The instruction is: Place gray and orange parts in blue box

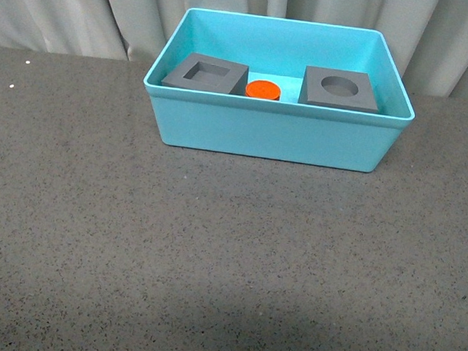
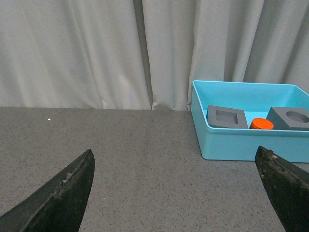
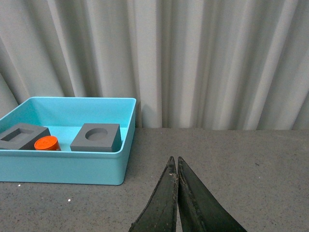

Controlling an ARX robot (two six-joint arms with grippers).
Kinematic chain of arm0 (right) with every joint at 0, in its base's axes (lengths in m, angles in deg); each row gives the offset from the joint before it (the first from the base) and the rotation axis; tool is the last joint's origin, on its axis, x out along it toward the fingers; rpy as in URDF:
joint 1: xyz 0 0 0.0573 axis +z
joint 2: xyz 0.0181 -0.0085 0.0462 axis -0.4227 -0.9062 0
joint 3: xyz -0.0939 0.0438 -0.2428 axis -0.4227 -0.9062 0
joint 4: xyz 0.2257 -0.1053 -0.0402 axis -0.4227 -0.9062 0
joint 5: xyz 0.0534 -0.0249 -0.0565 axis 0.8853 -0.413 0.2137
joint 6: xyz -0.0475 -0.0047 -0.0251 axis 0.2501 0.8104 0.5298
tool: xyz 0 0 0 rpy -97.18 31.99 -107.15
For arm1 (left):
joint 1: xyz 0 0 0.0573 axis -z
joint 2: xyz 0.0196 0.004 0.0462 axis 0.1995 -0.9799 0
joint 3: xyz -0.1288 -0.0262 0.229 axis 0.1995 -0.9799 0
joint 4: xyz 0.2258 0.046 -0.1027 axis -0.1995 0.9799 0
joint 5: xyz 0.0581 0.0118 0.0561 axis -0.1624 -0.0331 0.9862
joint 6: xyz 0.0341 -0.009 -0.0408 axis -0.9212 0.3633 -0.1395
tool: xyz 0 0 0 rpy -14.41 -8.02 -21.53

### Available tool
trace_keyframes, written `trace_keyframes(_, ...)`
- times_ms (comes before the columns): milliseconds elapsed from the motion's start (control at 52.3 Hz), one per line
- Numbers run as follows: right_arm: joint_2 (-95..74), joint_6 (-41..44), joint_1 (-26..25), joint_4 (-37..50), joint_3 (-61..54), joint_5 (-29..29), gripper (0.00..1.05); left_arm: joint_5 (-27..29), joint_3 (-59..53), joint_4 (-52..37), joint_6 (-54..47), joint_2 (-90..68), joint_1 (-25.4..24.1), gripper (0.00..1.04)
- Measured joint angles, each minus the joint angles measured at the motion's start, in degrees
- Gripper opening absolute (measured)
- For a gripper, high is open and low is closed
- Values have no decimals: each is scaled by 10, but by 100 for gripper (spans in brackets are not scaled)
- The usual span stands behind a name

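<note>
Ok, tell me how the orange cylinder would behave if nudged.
The orange cylinder stands on its flat end, so it would probably slide, not roll. It is short and squat, so unlikely to tip. Gray cubes flank it inside the blue box, limiting sideways travel.

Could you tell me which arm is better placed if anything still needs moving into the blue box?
Neither: both gray cubes and the orange cylinder already sit in the blue box. Left gripper is open, right gripper shut and empty.

Speckled dark table [image 1: 212, 262], pale curtain [image 1: 85, 8]
</note>
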Motion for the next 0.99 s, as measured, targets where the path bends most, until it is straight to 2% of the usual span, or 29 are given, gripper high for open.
trace_keyframes(478, 89, 0, 0, -88, 0, 0, 0, 0, 0, 0, 0, 0, 0, 98)
trace_keyframes(593, 160, 0, 0, -179, 0, 2, 0, 1, 0, 0, 0, 0, 0, 98)
trace_keyframes(746, 182, 1, 0, -185, 0, 2, 1, 0, 0, 0, 0, 0, 0, 98)
trace_keyframes(860, 182, 1, 0, -185, 0, 2, 25, 1, 0, 0, 0, 0, 0, 98)
trace_keyframes(994, 182, 1, 0, -185, 0, 2, 45, 0, 0, 0, 0, 0, 0, 98)
